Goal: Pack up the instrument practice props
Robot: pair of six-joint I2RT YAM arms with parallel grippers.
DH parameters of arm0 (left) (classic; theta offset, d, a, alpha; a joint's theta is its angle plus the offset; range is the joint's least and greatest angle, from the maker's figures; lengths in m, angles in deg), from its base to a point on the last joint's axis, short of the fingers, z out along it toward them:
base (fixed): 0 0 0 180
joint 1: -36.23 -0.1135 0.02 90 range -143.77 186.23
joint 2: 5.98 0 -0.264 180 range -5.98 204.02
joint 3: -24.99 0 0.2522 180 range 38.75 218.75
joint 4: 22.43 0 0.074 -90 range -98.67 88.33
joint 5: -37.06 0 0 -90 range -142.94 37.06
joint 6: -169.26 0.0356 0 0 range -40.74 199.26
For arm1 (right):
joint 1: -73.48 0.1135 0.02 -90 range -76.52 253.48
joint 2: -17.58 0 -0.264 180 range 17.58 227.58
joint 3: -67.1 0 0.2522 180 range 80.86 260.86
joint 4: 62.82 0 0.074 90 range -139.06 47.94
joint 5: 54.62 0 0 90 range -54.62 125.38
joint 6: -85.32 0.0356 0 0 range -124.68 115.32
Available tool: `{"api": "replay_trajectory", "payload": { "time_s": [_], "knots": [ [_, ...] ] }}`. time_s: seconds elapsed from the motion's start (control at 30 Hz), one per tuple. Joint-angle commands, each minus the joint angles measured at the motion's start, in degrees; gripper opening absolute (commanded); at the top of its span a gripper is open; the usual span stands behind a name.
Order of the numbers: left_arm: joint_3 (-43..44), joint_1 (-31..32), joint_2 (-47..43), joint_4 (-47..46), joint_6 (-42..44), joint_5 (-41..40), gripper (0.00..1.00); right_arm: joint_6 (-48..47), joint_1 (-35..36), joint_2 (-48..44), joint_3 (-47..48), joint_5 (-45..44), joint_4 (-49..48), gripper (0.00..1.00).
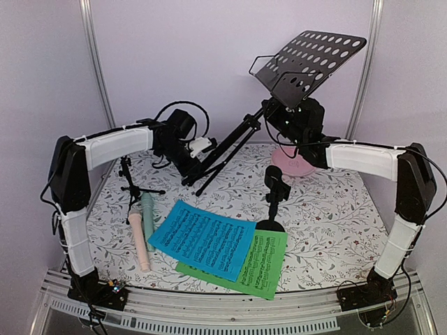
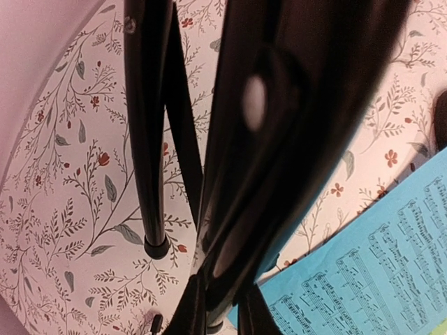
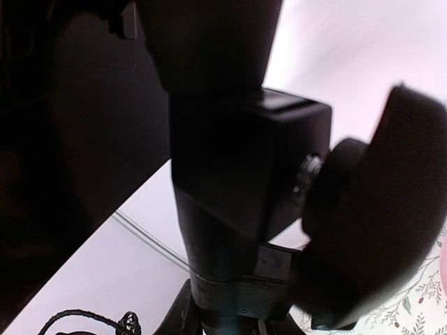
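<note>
The black perforated music rack [image 1: 311,59] hangs tilted over the back of the table, its tripod legs [image 1: 227,150] slanting down to the left. My left gripper [image 1: 198,159] is shut on the leg bundle; in the left wrist view its fingers [image 2: 183,307] clamp the dark tube [image 2: 279,139]. My right gripper [image 1: 285,117] is shut on the neck block [image 3: 237,195] under the rack's desk. A blue music sheet [image 1: 201,237] overlaps a green one [image 1: 264,269] at the front. The mint microphone [image 1: 148,218] and pink microphone [image 1: 140,244] lie side by side at the left.
One small black mic support [image 1: 129,183] stands by the left arm. Another support [image 1: 276,190] stands mid-table at the green sheet's corner. A round pink plate [image 1: 293,165] sits under the right wrist. Walls close the back and sides of the floral table [image 1: 335,209].
</note>
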Motion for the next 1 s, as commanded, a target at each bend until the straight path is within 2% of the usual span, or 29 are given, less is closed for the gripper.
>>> {"api": "replay_trajectory", "payload": {
  "time_s": [0.0, 0.13, 0.33, 0.47, 0.63, 0.73, 0.8, 0.87, 0.93, 0.97],
  "knots": [
    [5.3, -0.7, 3.1, -17.7, -8.1, 0.4, 0.0, 6.7, 5.2, -1.7, -4.9, 6.1, -2.2, 0.0],
    [5.8, -0.7, 5.3, -19.0, -9.0, 0.1, 0.0, 8.5, 5.5, -2.3, -7.6, 4.7, -2.1, 0.0],
    [6.0, -0.4, 7.1, -19.8, -8.9, 4.4, 0.0, 11.6, 5.4, -3.3, -11.7, 0.3, -2.0, 0.0],
    [3.7, 0.4, 6.8, -19.5, -7.2, 8.8, 0.0, 11.0, 5.2, -3.3, -13.0, -1.0, -2.0, 0.0],
    [2.6, 0.8, 6.7, -17.9, -4.8, 10.2, 0.01, 11.6, 4.8, -3.9, -14.8, -3.4, -1.6, 0.0],
    [3.0, 0.7, 5.9, -17.5, -4.6, 9.2, 0.12, 12.7, 4.8, -4.4, -15.8, -5.6, -1.1, 0.0],
    [2.8, 0.6, 5.3, -17.5, -4.8, 9.4, 0.28, 13.6, 4.8, -4.7, -16.5, -6.7, -0.7, 0.0],
    [2.5, 0.4, 4.5, -17.7, -6.0, 8.7, 0.51, 13.9, 4.8, -4.8, -16.8, -7.4, -0.7, 0.0],
    [1.9, -0.2, 3.1, -18.2, -7.1, 9.2, 0.67, 13.4, 4.7, -4.8, -16.9, -7.9, -0.7, 0.0],
    [1.8, -0.5, 2.4, -18.2, -7.4, 9.8, 0.71, 13.1, 4.8, -4.7, -16.8, -8.1, -0.7, 0.0]
  ]
}}
